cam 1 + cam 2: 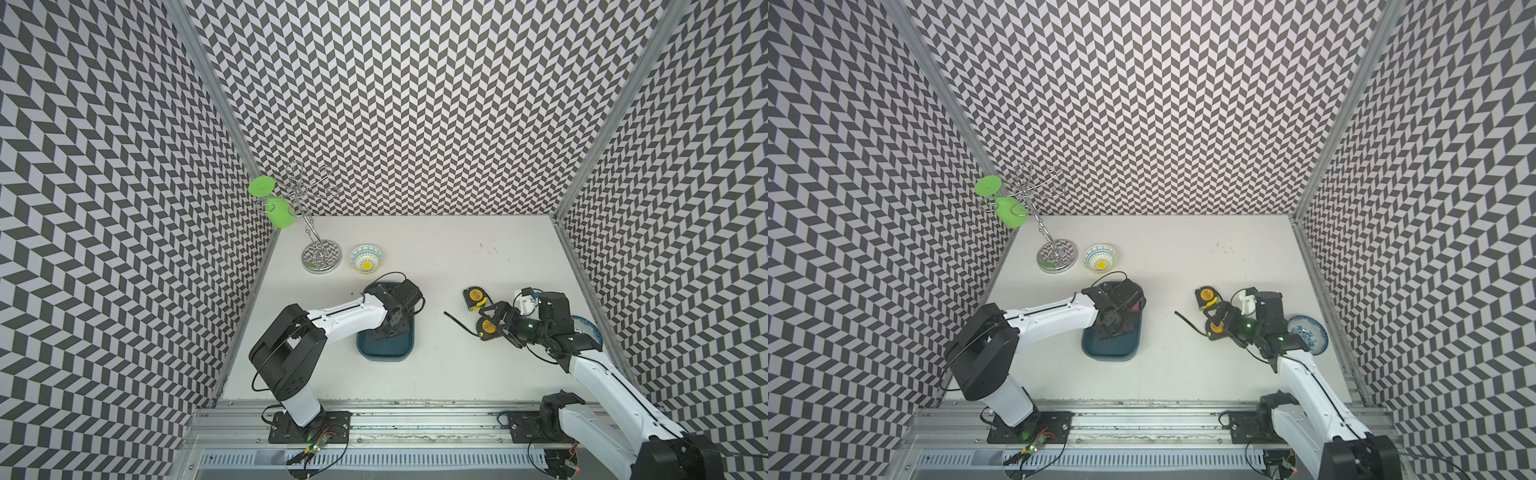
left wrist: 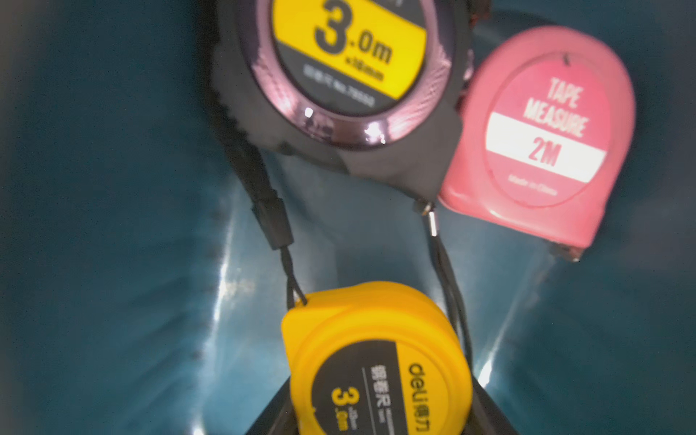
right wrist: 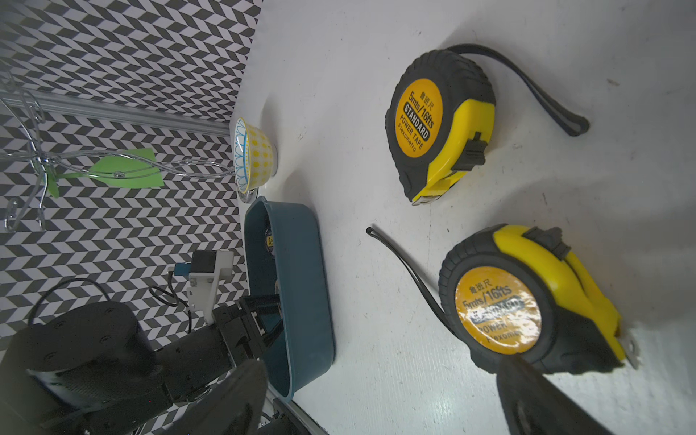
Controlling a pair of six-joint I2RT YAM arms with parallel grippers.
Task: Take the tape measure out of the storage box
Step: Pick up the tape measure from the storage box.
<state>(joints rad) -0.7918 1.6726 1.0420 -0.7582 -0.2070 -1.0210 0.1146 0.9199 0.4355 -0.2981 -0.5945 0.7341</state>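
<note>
The dark teal storage box (image 1: 384,352) (image 1: 1108,352) lies in the middle of the table. My left gripper (image 1: 388,326) reaches down into it. In the left wrist view the left gripper (image 2: 376,414) is shut on a yellow tape measure (image 2: 376,357) above the box floor (image 2: 113,226). A black one with a yellow label (image 2: 339,75) and a pink one (image 2: 538,139) lie beyond it in the box. Two black-and-yellow tape measures (image 3: 440,124) (image 3: 501,309) rest on the table to the right of the box. My right gripper (image 3: 380,376) stands open beside the nearer one.
A small patterned bowl (image 1: 366,258) and a chrome stand (image 1: 321,259) with green pieces stand at the back left. A blue patterned plate (image 1: 1308,332) lies by the right wall under my right arm. Patterned walls close three sides.
</note>
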